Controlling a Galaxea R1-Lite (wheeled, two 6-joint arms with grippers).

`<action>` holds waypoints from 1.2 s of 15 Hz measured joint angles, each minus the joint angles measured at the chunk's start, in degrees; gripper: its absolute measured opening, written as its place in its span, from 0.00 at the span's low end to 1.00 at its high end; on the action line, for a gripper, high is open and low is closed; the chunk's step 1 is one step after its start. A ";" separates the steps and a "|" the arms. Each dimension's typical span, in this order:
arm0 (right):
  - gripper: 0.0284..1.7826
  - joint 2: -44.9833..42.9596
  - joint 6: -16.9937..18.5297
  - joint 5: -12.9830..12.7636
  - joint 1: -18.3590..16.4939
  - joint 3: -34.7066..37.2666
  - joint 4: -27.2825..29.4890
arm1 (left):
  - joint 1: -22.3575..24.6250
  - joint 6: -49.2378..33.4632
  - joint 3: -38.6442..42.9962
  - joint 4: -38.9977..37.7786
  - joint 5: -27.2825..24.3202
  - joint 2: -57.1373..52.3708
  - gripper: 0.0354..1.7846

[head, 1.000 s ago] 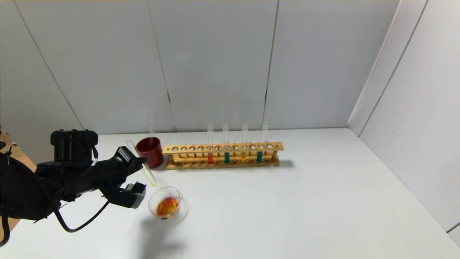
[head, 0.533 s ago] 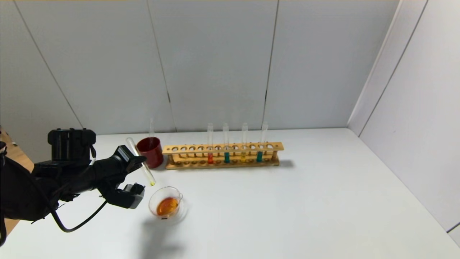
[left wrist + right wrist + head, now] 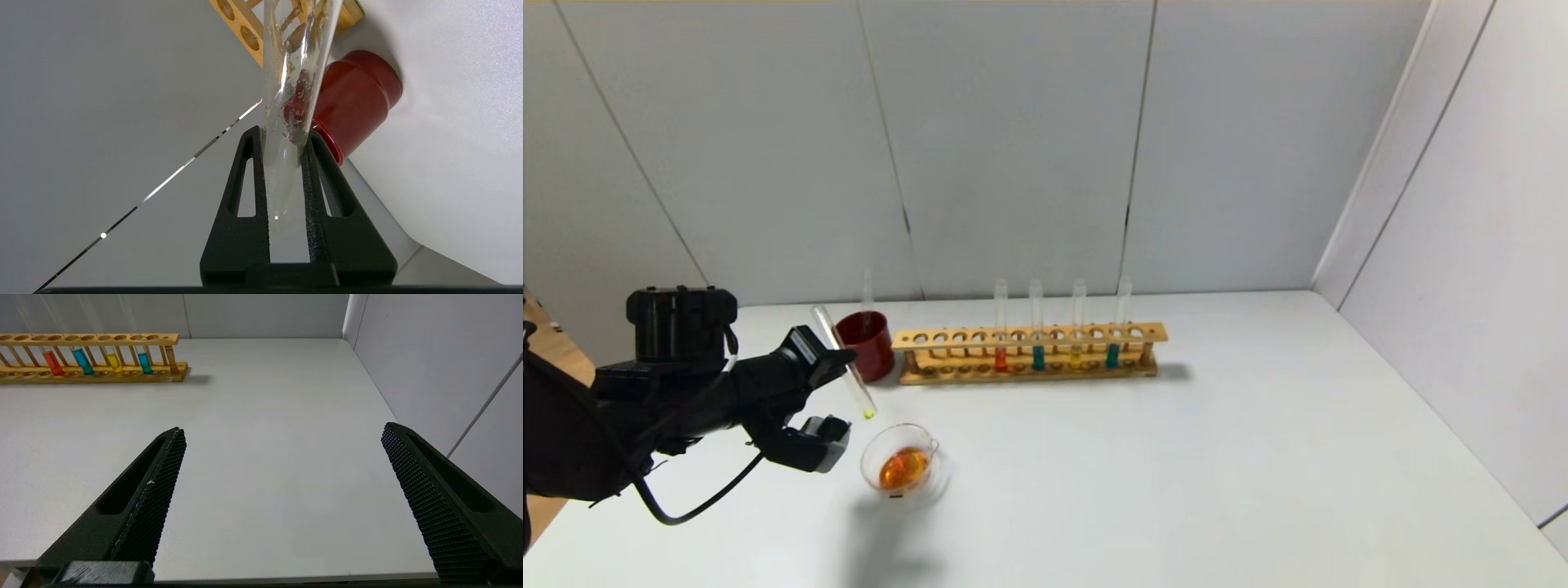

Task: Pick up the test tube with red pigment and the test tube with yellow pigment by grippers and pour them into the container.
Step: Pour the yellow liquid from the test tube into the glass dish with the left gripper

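The test tube with yellow pigment (image 3: 844, 363) is clamped between the fingers of the left end effector (image 3: 837, 369), tilted, with a yellow residue at its lower tip, above and just beside the container (image 3: 900, 458). The container rests on the counter (image 3: 1176, 457) and holds orange liquid. A dark red cup (image 3: 866, 345) and a wooden rack (image 3: 1029, 353) stand behind. The right end effector (image 3: 282, 435) hangs spread wide, holding nothing, over bare counter.

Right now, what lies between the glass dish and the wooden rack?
Head view: bare white table between the container and the rack. The left gripper holds the near-empty yellow-tipped test tube off to the left, beside the red cup.
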 joint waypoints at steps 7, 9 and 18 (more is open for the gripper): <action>0.98 0.00 0.00 0.00 0.00 0.00 0.00 | -1.95 0.27 -0.24 -0.02 0.60 -0.22 0.15; 0.98 0.00 0.00 0.02 0.00 0.00 0.00 | -2.01 2.45 -0.45 -0.07 0.74 -0.24 0.15; 0.98 0.00 0.00 0.00 0.00 0.00 0.00 | -3.15 10.03 -1.71 -3.41 3.52 -0.30 0.15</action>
